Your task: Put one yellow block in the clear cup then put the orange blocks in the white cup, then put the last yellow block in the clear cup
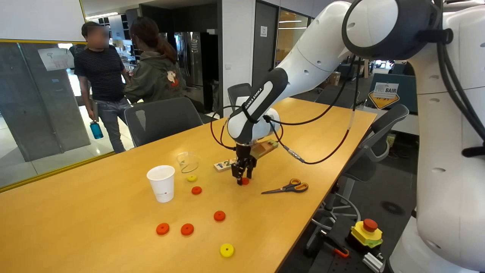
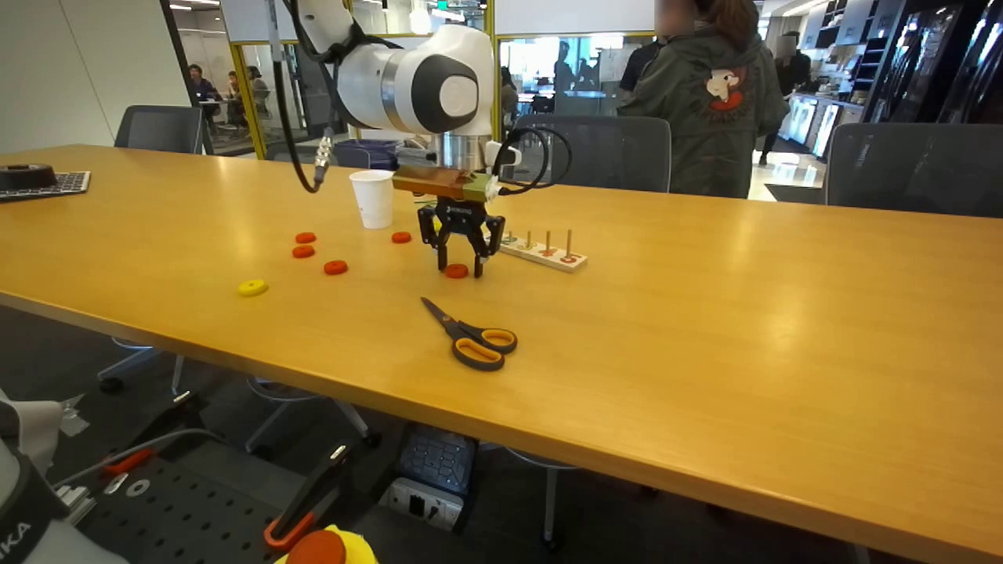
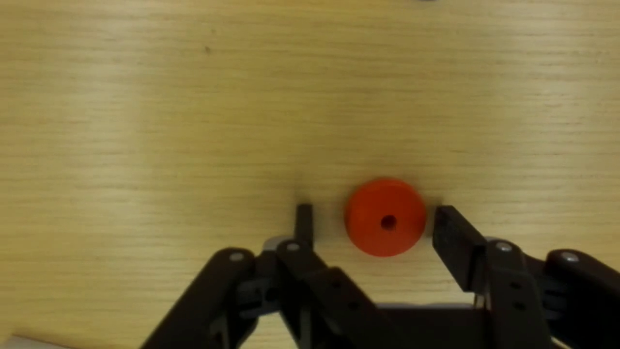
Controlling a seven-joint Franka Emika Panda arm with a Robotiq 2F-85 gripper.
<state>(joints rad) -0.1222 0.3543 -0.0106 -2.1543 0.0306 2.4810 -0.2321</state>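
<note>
Clock positions are taken about the gripper [image 1: 244, 180], twelve at the top of an exterior view. Room, left: a glazed partition [image 1: 49, 102] with yellow edging lies toward ten. At ten, a person in a striped shirt [image 1: 100, 72] holds a blue bottle [image 1: 96, 130]; between ten and eleven is a person in an olive jacket [image 1: 155, 77]. A mesh chair [image 1: 165, 119] stands at ten, by the far edge of the wooden table [image 1: 94, 216].

Surface: the wood carries soft patches of reflected light. On it: white cup [image 1: 161, 184], upright, at nine; one orange block [image 1: 163, 229] at eight; a second orange block [image 1: 187, 229] between seven and eight; clear cup [image 1: 188, 162] between nine and ten; one yellow block [image 1: 192, 178] at nine, outside and near the clear cup; a third orange block [image 1: 196, 190] between eight and nine; a fourth orange block [image 1: 219, 216] at seven; a pegged wooden board [image 1: 223, 165] at ten; a second yellow block [image 1: 227, 250] between six and seven.

Centre: jaws moderately parted, one on either side of a fifth orange block [image 3: 385, 213] on the table. In the wrist view bare wood shows between block and nine-o'clock finger [image 3: 304, 223]; the three-o'clock finger [image 3: 457, 247] is just beside it, contact not determinable.

Right: scissors [image 1: 289, 188] lie at three, tips toward nine. A second mesh chair [image 1: 384, 131] stands between two and three. A yellow box [image 1: 365, 236] with a red button [image 1: 370, 225] sits at four, off the table.
</note>
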